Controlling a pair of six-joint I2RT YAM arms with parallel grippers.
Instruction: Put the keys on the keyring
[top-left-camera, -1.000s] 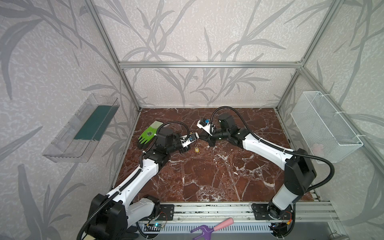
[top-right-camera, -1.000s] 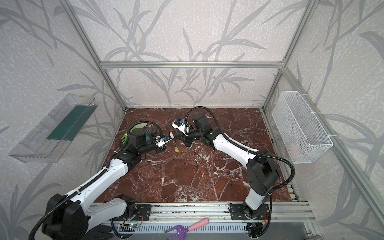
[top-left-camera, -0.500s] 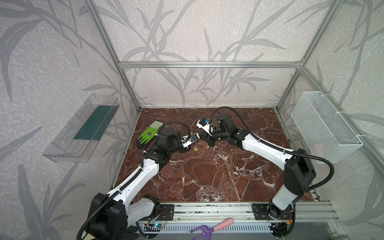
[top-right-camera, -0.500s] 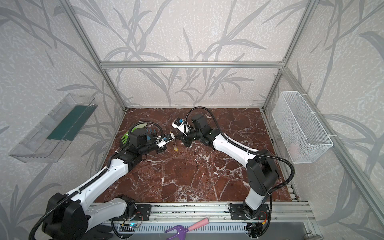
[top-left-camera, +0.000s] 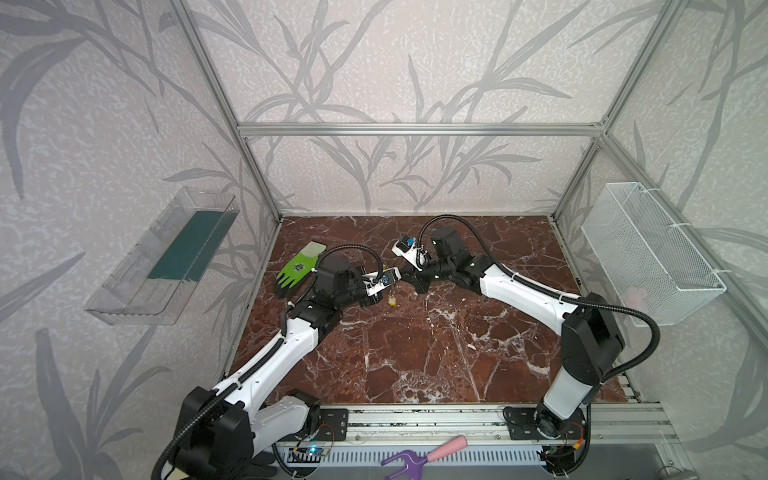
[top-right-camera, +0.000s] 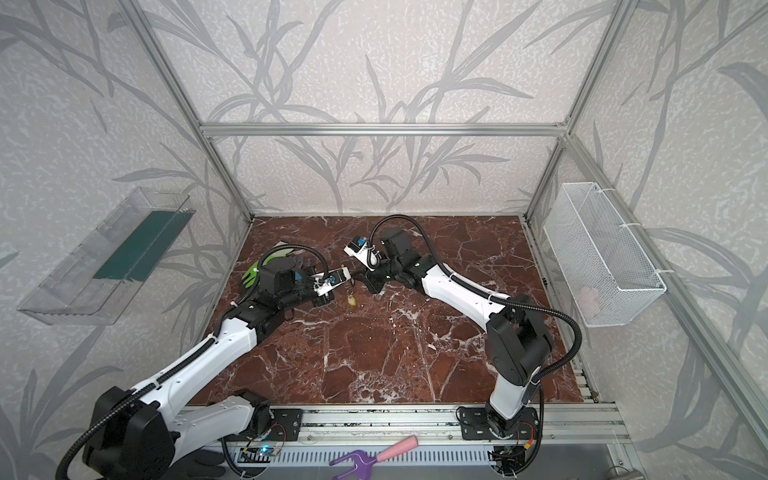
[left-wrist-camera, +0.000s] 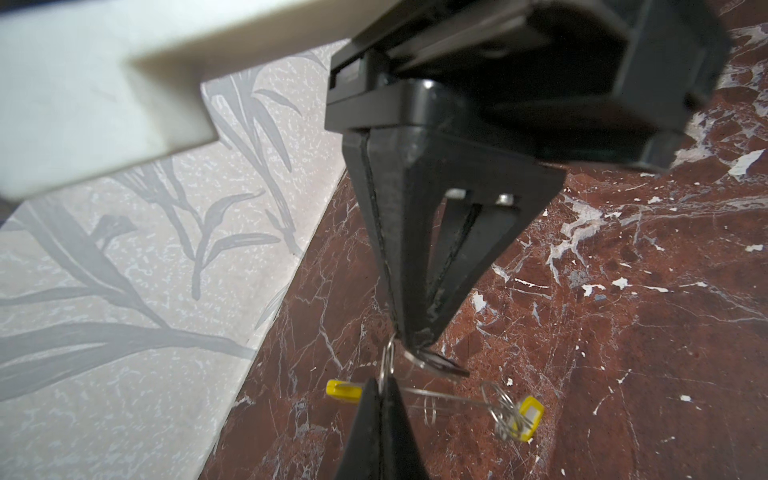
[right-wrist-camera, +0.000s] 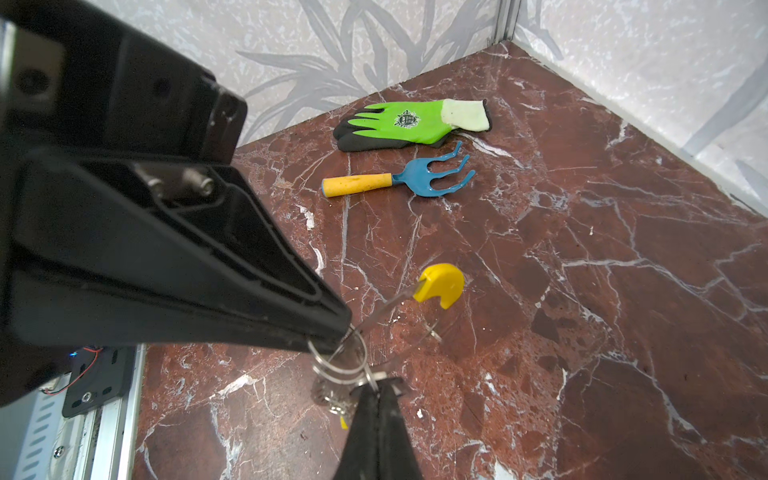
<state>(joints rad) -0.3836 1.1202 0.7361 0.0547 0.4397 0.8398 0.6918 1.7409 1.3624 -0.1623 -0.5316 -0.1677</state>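
Note:
My two grippers meet above the marble floor, left of the middle. The left gripper (left-wrist-camera: 383, 384) (top-left-camera: 394, 279) is shut on the keyring's thin grey wire (left-wrist-camera: 449, 398). The ring's yellow curved segment (right-wrist-camera: 441, 284) (left-wrist-camera: 343, 390) sticks out beside it. The right gripper (right-wrist-camera: 377, 388) (top-right-camera: 359, 281) is shut on a key by its small split ring (right-wrist-camera: 341, 362); a dark key (left-wrist-camera: 441, 365) shows at its tip. A key's yellow label tag (left-wrist-camera: 528, 415) (top-left-camera: 391, 299) (top-right-camera: 351, 300) dangles on small rings from the wire, just above the floor.
A green glove (right-wrist-camera: 411, 124) (top-left-camera: 297, 270) and a blue hand rake with a yellow handle (right-wrist-camera: 395, 180) lie behind the left arm. A white wire basket (top-left-camera: 648, 249) hangs on the right wall, a clear tray (top-left-camera: 166, 257) on the left wall. A purple-pink fork (top-left-camera: 419, 455) lies by the front rail.
The left gripper has edged slightly toward the right one and the yellow tag has shifted a little. Both grippers have stayed shut.

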